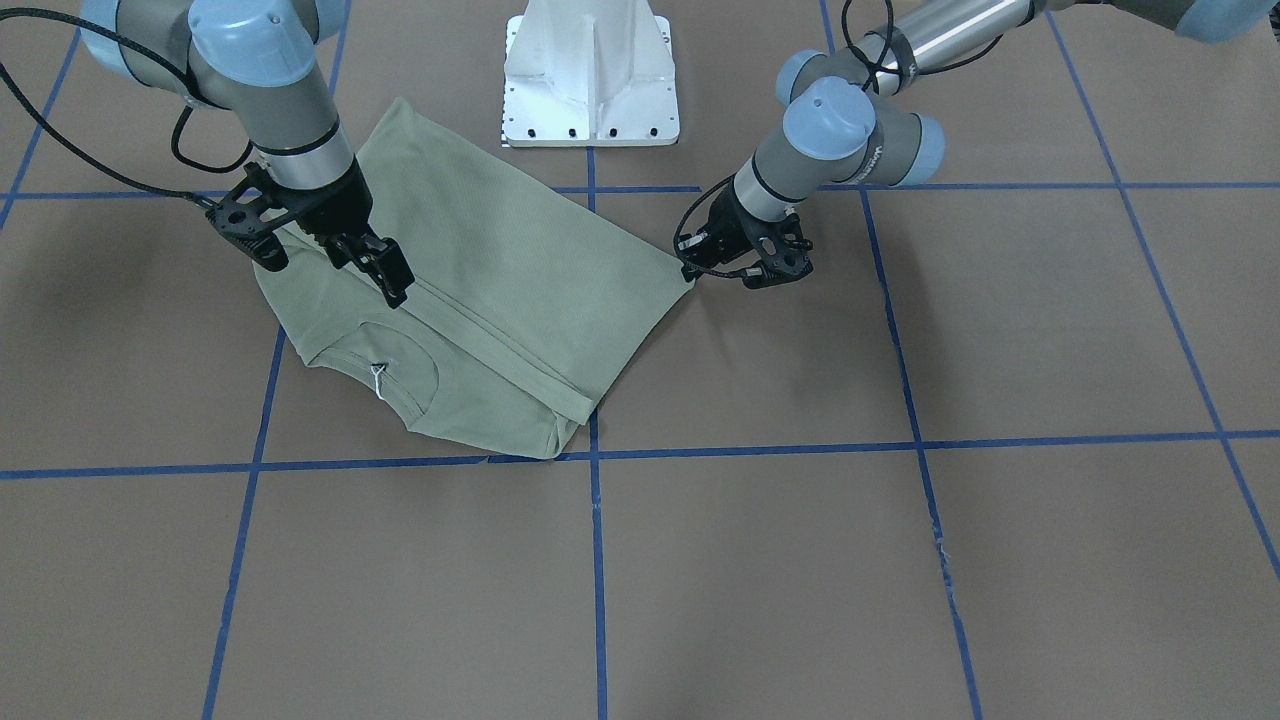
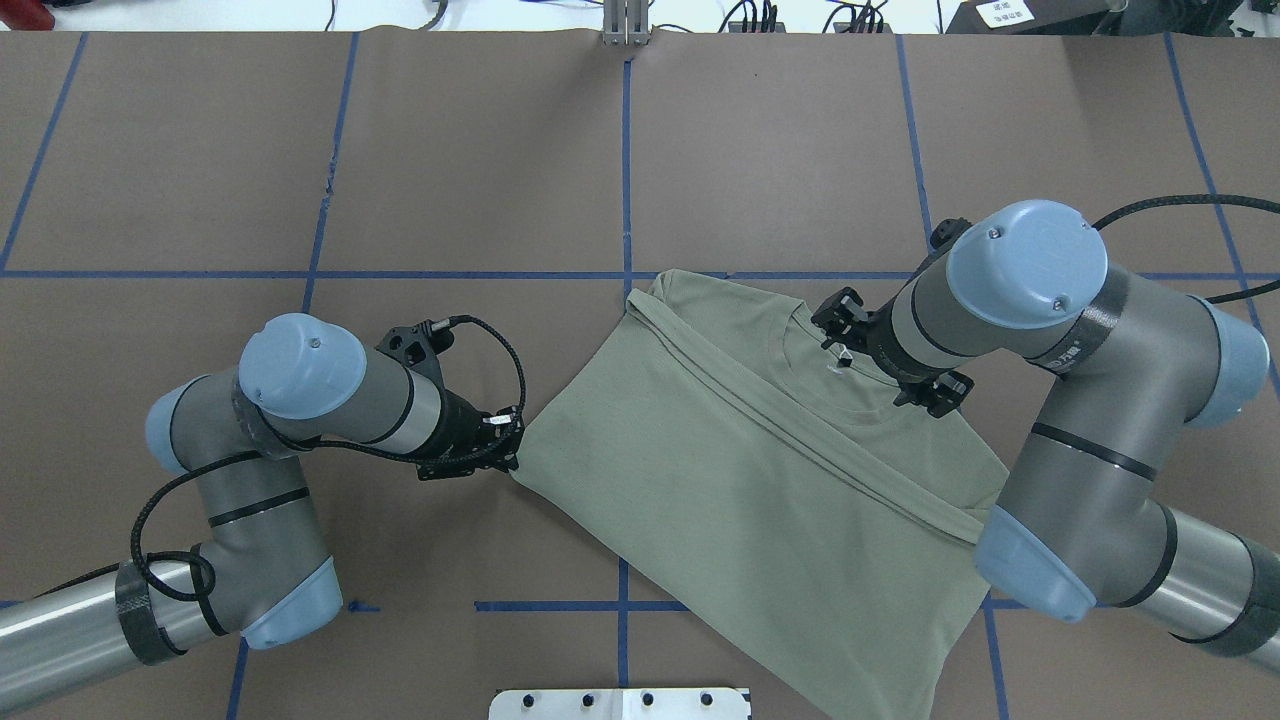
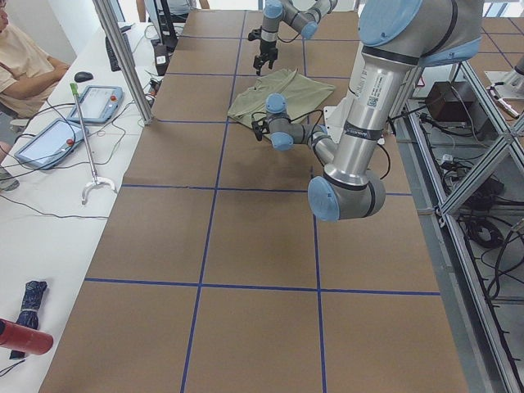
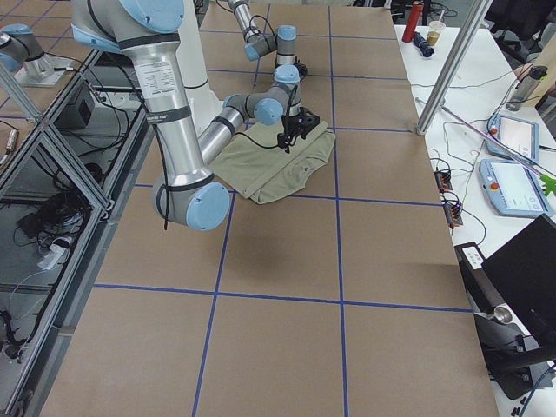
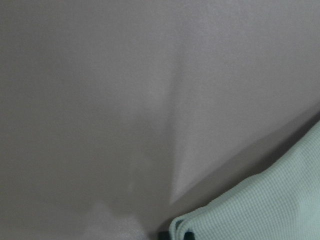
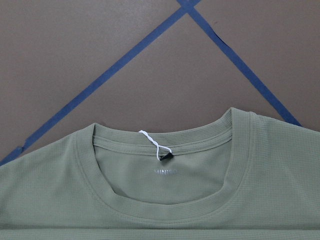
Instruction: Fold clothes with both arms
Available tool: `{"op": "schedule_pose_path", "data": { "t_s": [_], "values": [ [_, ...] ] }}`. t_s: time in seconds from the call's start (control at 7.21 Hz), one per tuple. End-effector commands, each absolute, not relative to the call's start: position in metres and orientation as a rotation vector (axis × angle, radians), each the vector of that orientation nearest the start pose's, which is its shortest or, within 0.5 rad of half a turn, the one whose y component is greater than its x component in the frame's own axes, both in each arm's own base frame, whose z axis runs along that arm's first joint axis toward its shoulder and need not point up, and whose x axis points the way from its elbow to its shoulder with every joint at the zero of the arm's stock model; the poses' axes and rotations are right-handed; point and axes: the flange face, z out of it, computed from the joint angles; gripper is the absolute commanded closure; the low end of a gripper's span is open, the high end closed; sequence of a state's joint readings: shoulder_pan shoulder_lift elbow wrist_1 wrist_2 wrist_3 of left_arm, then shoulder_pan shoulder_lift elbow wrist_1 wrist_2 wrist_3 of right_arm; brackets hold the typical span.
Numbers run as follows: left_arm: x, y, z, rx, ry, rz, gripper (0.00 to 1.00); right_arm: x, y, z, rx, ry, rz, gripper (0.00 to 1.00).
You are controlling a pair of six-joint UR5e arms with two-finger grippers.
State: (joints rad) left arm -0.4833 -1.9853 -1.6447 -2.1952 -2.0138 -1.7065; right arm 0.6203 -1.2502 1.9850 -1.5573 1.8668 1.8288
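Observation:
The pale sage-green shirt lies flat on the brown table, partly folded, with a hem band running diagonally across it. It also shows in the overhead view. Its round collar with the white tag string faces up. My left gripper is low at the shirt's side corner and shut on that corner; the left wrist view shows the folded cloth edge at its fingertips. My right gripper hovers open just above the shirt beside the collar, holding nothing.
The white metal pedestal stands just behind the shirt. Blue tape lines grid the table. A side bench holds tablets and cables, with an operator seated there. A metal post stands at the table's edge.

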Motion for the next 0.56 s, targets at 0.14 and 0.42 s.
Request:
{"op": "schedule_pose_path", "data": {
  "t_s": [0.14, 0.42],
  "values": [
    [0.472, -0.457, 0.331, -0.012, 1.132, -0.265, 1.0, -0.395, -0.414, 0.305, -0.132, -0.801, 0.696, 0.0],
    [0.461, -0.556, 0.311, 0.056, 1.117, -0.367, 1.0, -0.394, -0.415, 0.307, -0.128, -0.793, 0.7, 0.0]
  ]
}}
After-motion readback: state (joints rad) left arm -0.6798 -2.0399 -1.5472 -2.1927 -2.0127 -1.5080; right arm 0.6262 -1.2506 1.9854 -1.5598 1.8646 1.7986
